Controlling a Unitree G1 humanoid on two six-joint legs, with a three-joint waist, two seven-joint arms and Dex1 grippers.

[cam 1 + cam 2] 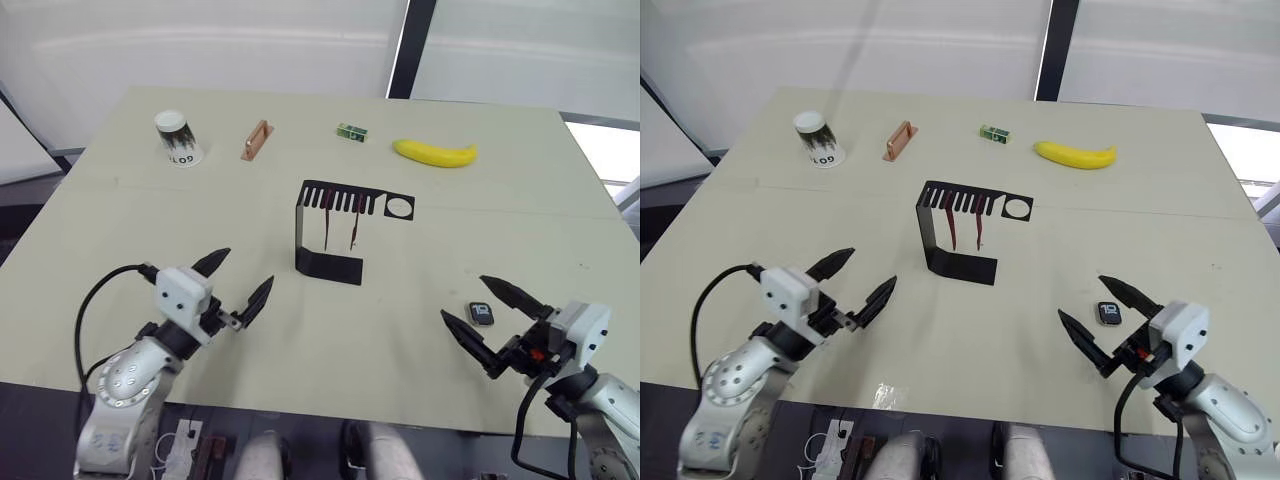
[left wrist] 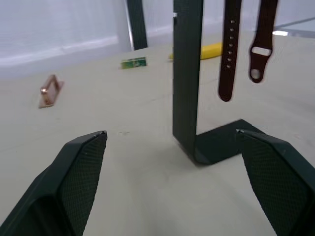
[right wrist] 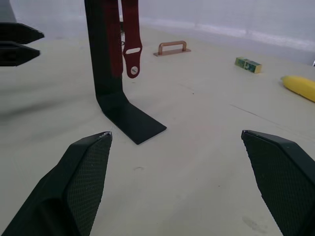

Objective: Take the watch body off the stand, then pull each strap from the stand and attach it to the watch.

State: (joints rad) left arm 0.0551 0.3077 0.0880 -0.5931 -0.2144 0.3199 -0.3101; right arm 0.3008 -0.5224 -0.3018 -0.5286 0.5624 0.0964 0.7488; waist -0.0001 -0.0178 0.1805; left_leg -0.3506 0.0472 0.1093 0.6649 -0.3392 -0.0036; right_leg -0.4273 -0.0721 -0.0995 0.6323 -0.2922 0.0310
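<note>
The black stand [image 1: 329, 265] rests mid-table, and two dark-red straps [image 1: 328, 222] [image 1: 354, 228] hang from its slotted top plate. In the left wrist view the holed strap [image 2: 230, 59] hangs beside the other strap [image 2: 261, 44]. The watch body [image 1: 482, 313] lies flat on the table at the near right, off the stand. My right gripper [image 1: 463, 297] is open, and from above the watch shows between its two fingers. My left gripper [image 1: 250, 266] is open and holds nothing, near the front left and pointing at the stand.
Along the far side are a paper cup [image 1: 177, 138], a copper-coloured bar [image 1: 256, 140], a small green block [image 1: 351, 131] and a banana [image 1: 435, 152]. The table's front edge [image 1: 330, 408] runs just behind both grippers.
</note>
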